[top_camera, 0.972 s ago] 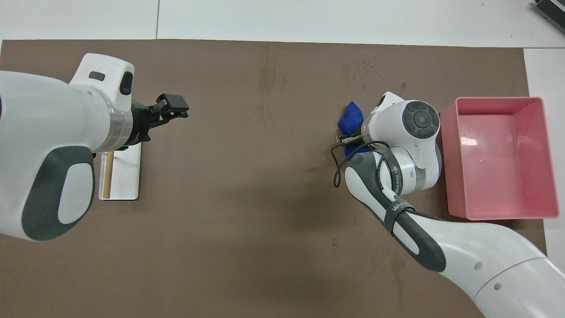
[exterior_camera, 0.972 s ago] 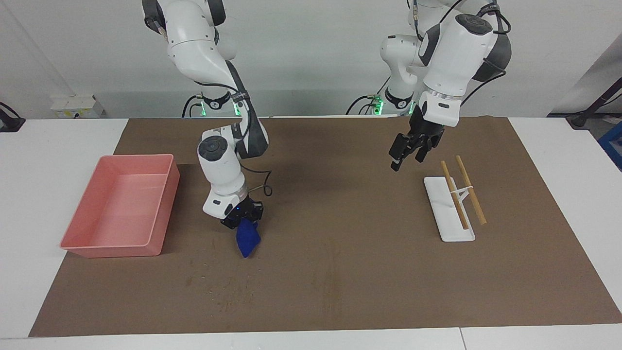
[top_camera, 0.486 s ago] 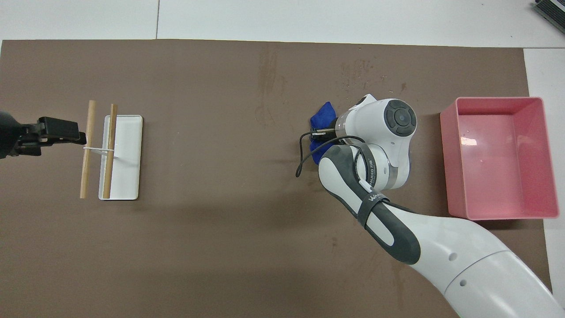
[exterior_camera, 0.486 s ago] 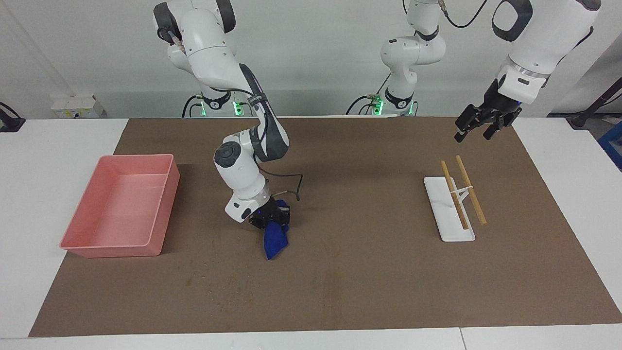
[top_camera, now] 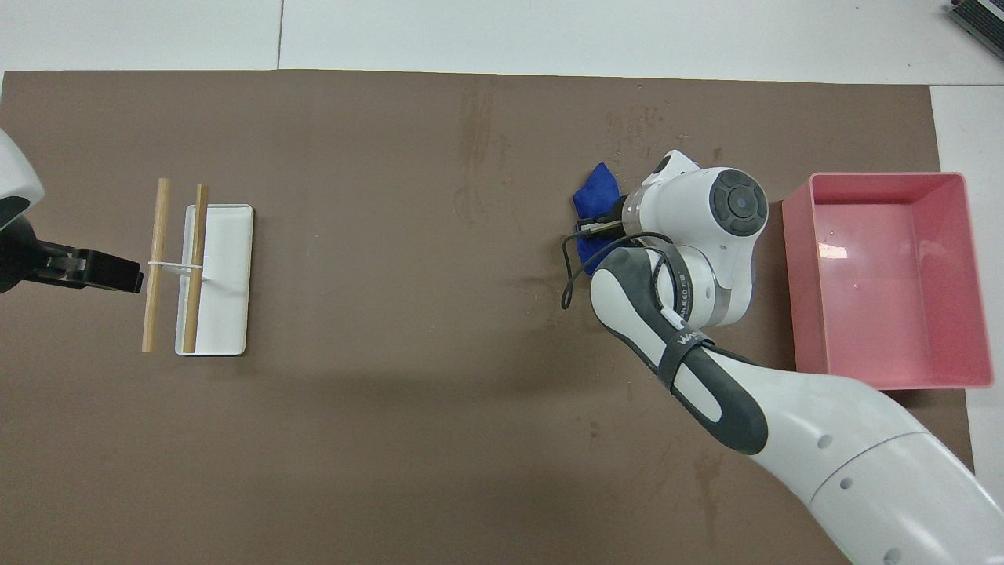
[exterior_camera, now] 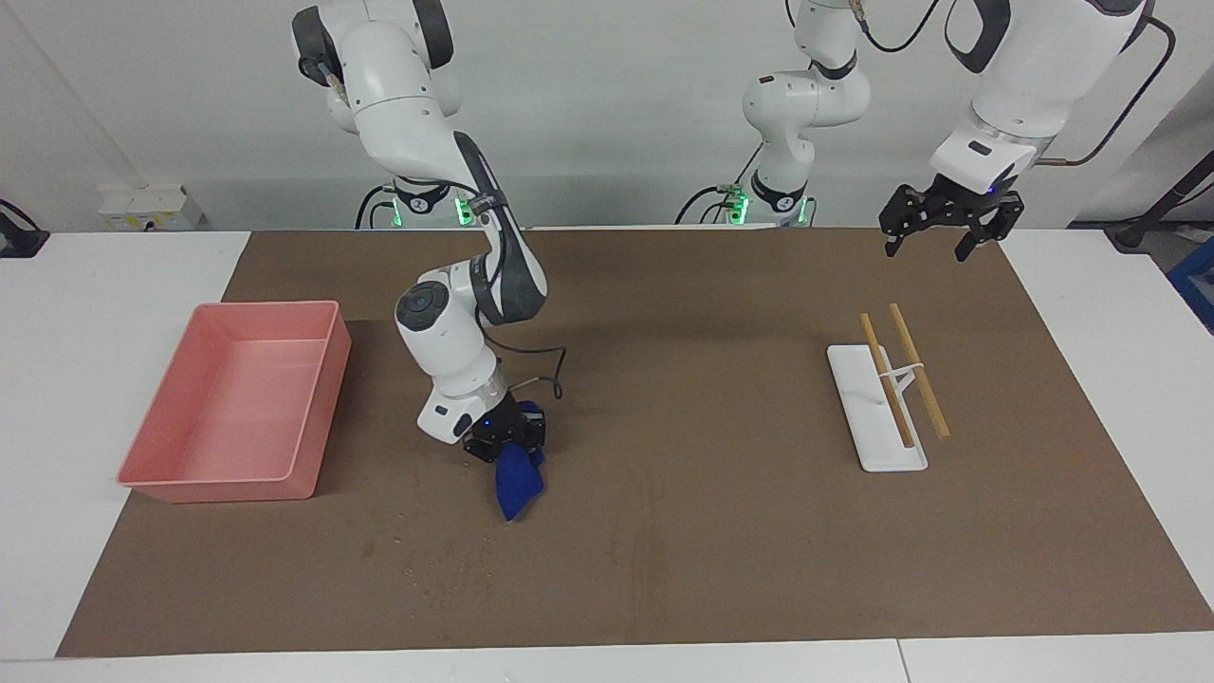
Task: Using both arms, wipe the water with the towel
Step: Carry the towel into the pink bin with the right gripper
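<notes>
- Bright, even indoor light from above; both views are sharp, with no motion blur.
- Soft, faint shadows fall on the brown mat [exterior_camera: 759,531] beneath the right arm [exterior_camera: 446,351] and beside the pink tray [exterior_camera: 327,398].
- A small white glare patch shines on the tray floor in the overhead view.
- Edges appear undistorted.

right hand [exterior_camera: 505,438] dragged towel [exterior_camera: 518,482] back toward pink tray [exterior_camera: 152,472]; left hand [exterior_camera: 944,220] rose clear
</notes>
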You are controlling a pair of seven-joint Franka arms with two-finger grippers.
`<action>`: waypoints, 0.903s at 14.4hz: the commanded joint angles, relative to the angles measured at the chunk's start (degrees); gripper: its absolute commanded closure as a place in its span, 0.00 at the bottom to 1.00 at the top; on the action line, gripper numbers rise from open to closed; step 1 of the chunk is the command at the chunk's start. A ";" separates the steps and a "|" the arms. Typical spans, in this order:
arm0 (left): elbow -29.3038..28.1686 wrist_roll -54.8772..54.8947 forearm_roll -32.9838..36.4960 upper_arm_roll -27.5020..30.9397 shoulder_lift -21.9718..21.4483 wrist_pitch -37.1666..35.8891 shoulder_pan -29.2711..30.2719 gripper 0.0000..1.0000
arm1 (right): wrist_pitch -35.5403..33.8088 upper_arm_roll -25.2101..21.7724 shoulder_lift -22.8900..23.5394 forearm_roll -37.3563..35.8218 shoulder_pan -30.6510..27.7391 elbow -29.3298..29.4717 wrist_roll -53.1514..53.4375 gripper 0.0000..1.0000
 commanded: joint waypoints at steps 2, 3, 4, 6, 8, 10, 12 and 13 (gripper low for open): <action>1.30 0.61 1.58 5.61 1.15 -1.52 -6.21 0.00 | 2.32 0.27 3.99 -10.11 -2.84 4.68 -2.35 1.00; 0.50 0.44 1.58 5.53 0.79 -0.90 -5.95 0.00 | 2.23 0.27 4.25 -11.79 -3.02 5.21 -2.52 1.00; 0.57 0.17 1.58 5.36 0.79 -0.81 -5.86 0.00 | 1.27 0.36 4.34 -13.54 -3.80 5.92 -2.61 1.00; 0.49 0.26 1.58 5.27 0.79 -0.81 -5.68 0.00 | -5.90 0.44 3.82 -14.53 -4.07 9.16 -2.70 1.00; 0.66 0.26 1.58 5.18 0.79 -0.55 -5.68 0.00 | -17.23 0.62 1.37 -14.44 -4.86 12.33 -2.79 1.00; 1.27 0.17 1.50 4.66 1.05 -0.20 -4.29 0.00 | -26.46 0.36 -4.33 -14.61 -5.82 12.34 -3.31 1.00; 1.72 0.00 0.97 2.29 1.32 -0.46 -2.35 0.00 | -37.18 0.27 -10.22 -14.61 -8.72 12.43 -8.73 1.00; 2.15 -0.09 0.88 2.10 1.49 -0.81 -2.26 0.00 | -41.67 0.27 -13.47 -14.61 -10.56 12.43 -11.98 1.00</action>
